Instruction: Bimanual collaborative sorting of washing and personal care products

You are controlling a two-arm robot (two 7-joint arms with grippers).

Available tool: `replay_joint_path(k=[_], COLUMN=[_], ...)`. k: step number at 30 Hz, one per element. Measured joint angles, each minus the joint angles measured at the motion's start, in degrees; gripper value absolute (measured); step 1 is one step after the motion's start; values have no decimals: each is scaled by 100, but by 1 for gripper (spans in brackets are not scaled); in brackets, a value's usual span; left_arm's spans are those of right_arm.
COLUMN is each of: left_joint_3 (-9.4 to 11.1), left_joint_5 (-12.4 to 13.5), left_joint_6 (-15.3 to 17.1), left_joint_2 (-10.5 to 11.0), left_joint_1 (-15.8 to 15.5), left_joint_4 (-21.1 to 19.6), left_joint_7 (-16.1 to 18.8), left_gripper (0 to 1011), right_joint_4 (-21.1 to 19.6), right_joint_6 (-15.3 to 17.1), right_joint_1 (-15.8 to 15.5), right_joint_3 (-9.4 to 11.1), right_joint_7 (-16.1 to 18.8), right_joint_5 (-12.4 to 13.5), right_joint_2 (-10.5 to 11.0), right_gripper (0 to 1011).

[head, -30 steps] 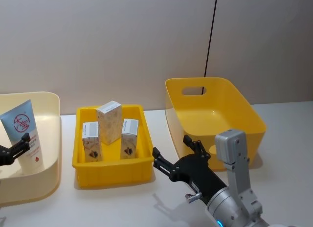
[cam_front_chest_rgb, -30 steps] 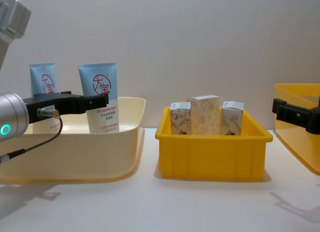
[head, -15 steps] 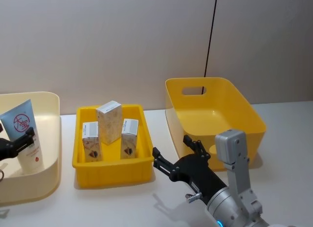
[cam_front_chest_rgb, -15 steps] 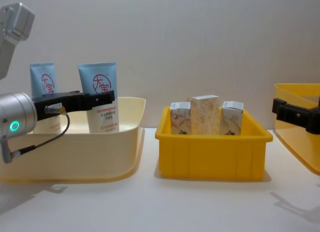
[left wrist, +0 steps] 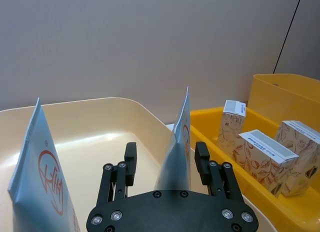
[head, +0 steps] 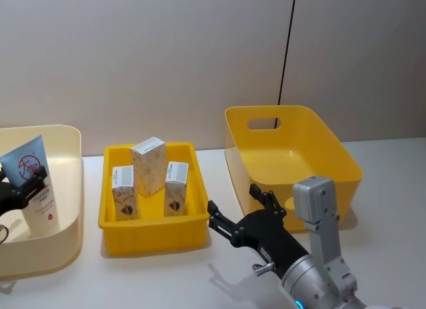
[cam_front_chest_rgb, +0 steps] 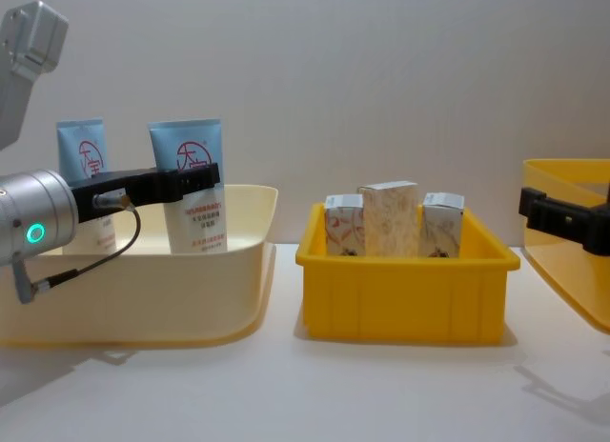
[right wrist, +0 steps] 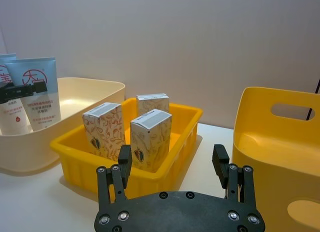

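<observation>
Left gripper (left wrist: 166, 149) advanced | tube (left wrist: 181, 127) between its spread fingers (left wrist: 131, 159) | right gripper (right wrist: 172, 154) parked

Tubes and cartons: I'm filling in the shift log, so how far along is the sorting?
Done: hard to judge; two blue tubes stand in the cream bin, three cartons in the small yellow tray. In hand: the left gripper is open astride the tube nearer the tray, not yet clamped. Left: gripping and moving it; the right gripper hovers open before the tray.
</observation>
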Motion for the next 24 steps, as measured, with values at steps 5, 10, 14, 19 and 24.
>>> replay_joint_path(k=[5, 10, 14, 19, 24], left_joint_3=[-3, -6, -7, 0, 8], left_joint_5=[-19, -29, -36, -34, -2], left_joint_6=[-17, -26, -32, -45, -89], left_joint_2=[-15, -24, -28, -23, -5], left_joint_1=[-27, -44, -50, -52, -47], left_joint_4=[45, 70, 84, 84, 44], left_joint_7=[-43, -69, -80, -81, -79], left_gripper=[607, 462, 336, 236, 204], right_joint_4=[0, 0, 0, 0, 0], right_joint_6=[0, 0, 0, 0, 0], right_joint_1=[0, 0, 0, 0, 0], right_joint_3=[0, 0, 0, 0, 0], right_joint_7=[0, 0, 0, 0, 0], right_joint_5=[0, 0, 0, 0, 0], right_joint_2=[0, 0, 0, 0, 0], right_gripper=[1001, 1001, 1001, 1001, 1001])
